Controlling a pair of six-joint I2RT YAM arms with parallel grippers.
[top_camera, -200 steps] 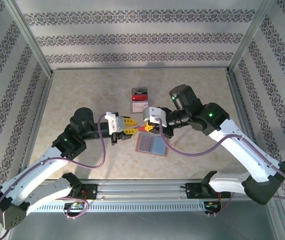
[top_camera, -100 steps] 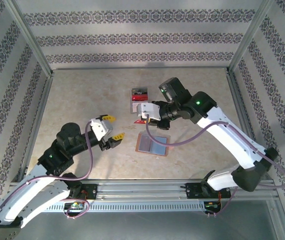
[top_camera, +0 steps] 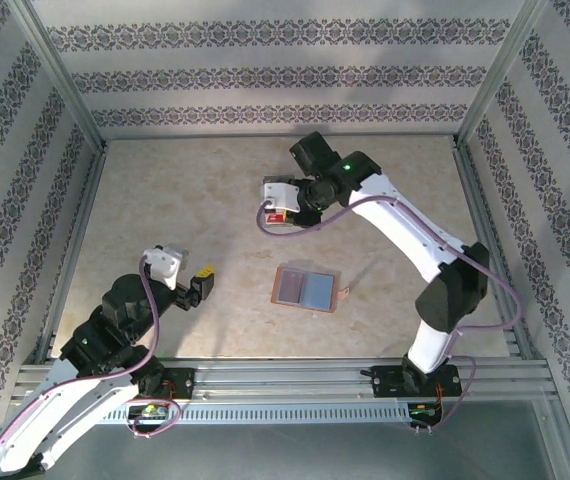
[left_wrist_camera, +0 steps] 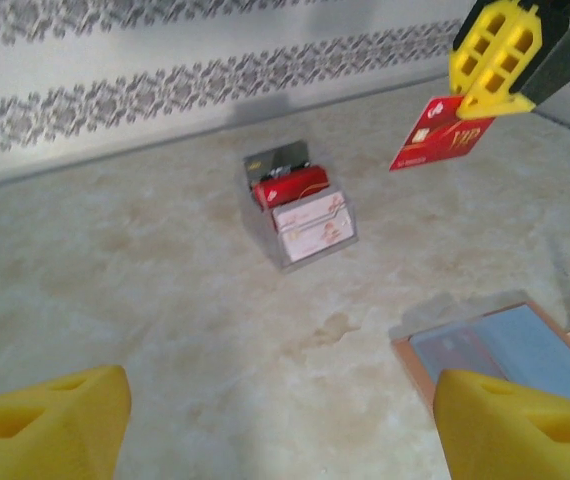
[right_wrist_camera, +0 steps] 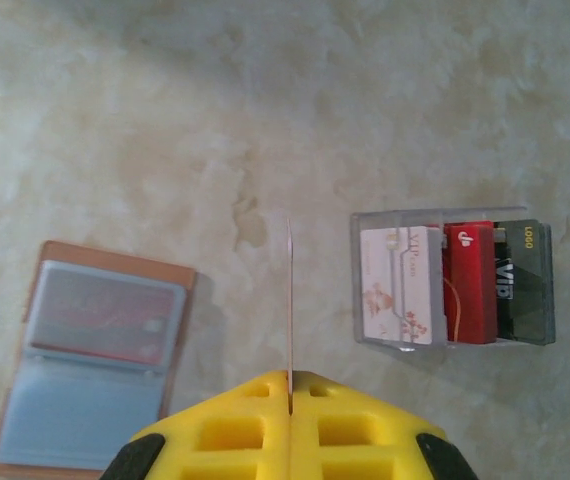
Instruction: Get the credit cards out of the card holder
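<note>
1. The card holder (top_camera: pixel 307 288) lies open and flat near the middle of the marbled beige table (top_camera: pixel 165 200). It has a salmon rim around grey-blue translucent pockets, and one pocket shows a reddish card (right_wrist_camera: pixel 100 322) (its print is too blurred to read).
2. The right gripper (right_wrist_camera: pixel 289 392) presses its yellow lattice-moulded pads together on a thin red card (left_wrist_camera: pixel 442 135), held in the air just beside a clear box (right_wrist_camera: pixel 358 290).
3. That box, far of the holder, holds white, red and dark cards (right_wrist_camera: pixel 470 283) upright, side by side.
4. The left gripper (top_camera: pixel 201 282) sits near left with its jaws spread wide and nothing between them, well apart from the holder.
5. Bare tabletop surrounds the holder. Patterned walls (top_camera: pixel 265 80) bound the table left, far and right.
</note>
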